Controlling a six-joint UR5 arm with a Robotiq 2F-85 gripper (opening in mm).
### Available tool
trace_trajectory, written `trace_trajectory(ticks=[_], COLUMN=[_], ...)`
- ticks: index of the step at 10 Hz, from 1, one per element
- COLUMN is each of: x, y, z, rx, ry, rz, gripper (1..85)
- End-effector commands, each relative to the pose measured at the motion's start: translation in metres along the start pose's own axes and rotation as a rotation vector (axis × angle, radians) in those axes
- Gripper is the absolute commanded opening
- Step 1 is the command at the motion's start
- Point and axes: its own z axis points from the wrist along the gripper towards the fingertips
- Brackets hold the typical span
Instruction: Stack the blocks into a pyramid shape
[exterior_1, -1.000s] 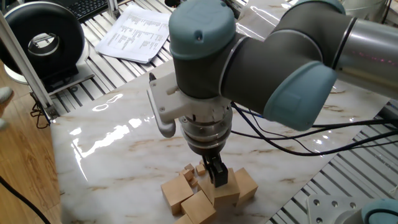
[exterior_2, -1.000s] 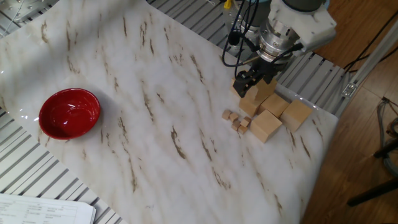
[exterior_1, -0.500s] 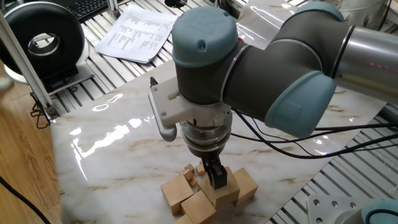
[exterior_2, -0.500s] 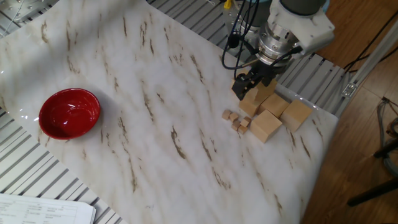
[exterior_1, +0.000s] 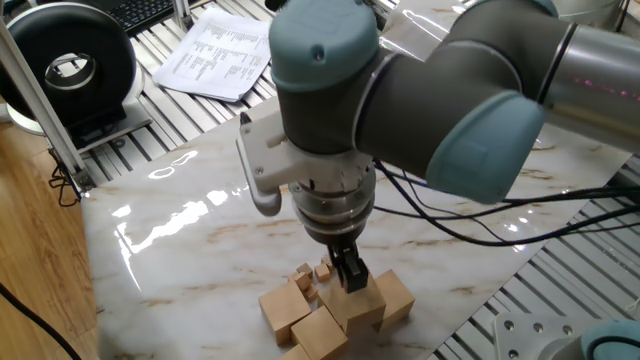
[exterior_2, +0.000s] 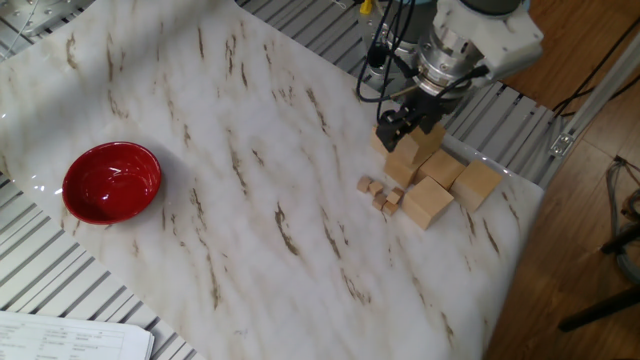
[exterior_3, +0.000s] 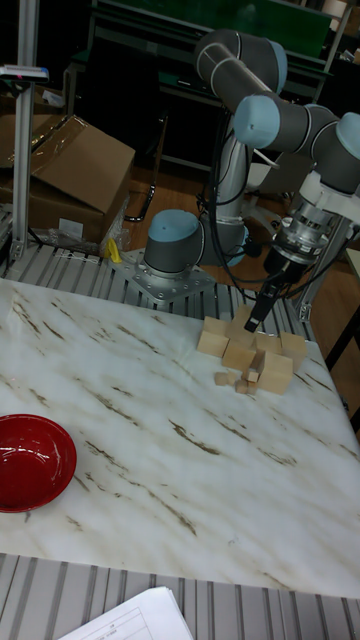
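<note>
Several large tan wooden blocks (exterior_2: 428, 203) lie bunched near the table's corner, seen as blocks (exterior_1: 285, 305) in one fixed view and blocks (exterior_3: 275, 372) in the tall view. They lie mostly side by side, and one block (exterior_3: 243, 319) seems to sit higher at the back. No clear pyramid shape shows. My gripper (exterior_1: 352, 277) hangs just over the middle of the cluster, at gripper (exterior_2: 394, 126) and gripper (exterior_3: 256, 318). Its dark fingers look narrow. Whether they grip anything is unclear.
A few tiny wooden cubes (exterior_2: 380, 193) lie beside the large ones. A red bowl (exterior_2: 112, 181) stands far off across the marble table (exterior_2: 250, 200). The table edge and slatted metal frame (exterior_2: 500, 110) run close behind the blocks. Papers (exterior_1: 220, 50) lie beyond the table.
The gripper is still above the cluster. The blocks have not visibly moved.
</note>
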Motion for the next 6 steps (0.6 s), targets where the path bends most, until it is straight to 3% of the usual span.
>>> trace_trajectory(ticks=[1,2,3,4,5,6], x=[0.001,-0.002,-0.001,0.002,-0.004,-0.01], y=[0.001,-0.002,-0.006,-0.011,-0.028,-0.027], z=[-0.009,-0.009,-0.009,-0.009,-0.01,-0.01], rx=[-0.012,-0.002,0.015,0.034,0.1,0.097], ry=[-0.001,-0.013,-0.01,0.002,-0.022,-0.047], rz=[0.048,0.088,0.108,0.099,0.064,0.053], gripper=[38.7,13.7,1.0,1.0,1.0,1.0])
